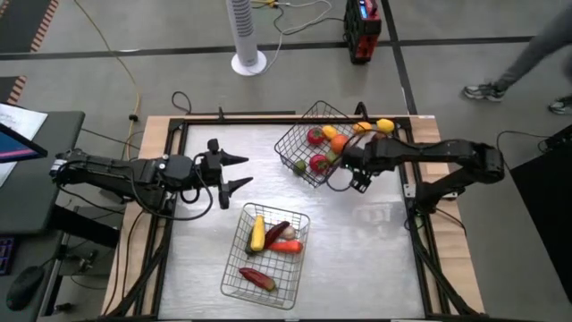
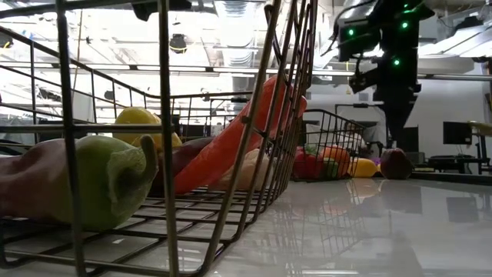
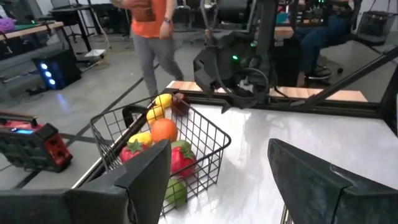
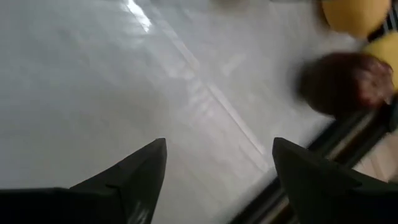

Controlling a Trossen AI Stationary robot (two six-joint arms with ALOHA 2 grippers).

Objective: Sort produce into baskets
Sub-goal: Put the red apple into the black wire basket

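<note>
A wire basket (image 1: 308,143) stands tilted at the table's far middle and holds round red, orange and green produce (image 3: 163,134). A second basket (image 1: 265,255) near the front edge holds long yellow, orange and red pieces (image 1: 273,237). Yellow pieces (image 1: 384,125) and a maroon round piece (image 4: 345,81) lie on the table by the far right corner. My right gripper (image 4: 217,146) is open beside the far basket's right side, pointing steeply down at bare table short of the maroon piece. My left gripper (image 1: 234,173) waits open at the left, above the table.
A dark rail (image 4: 323,155) runs along the table's edge just past the maroon piece. Bare tabletop (image 1: 375,241) lies right of the near basket. A person in an orange top (image 3: 149,25) stands in the room beyond the table.
</note>
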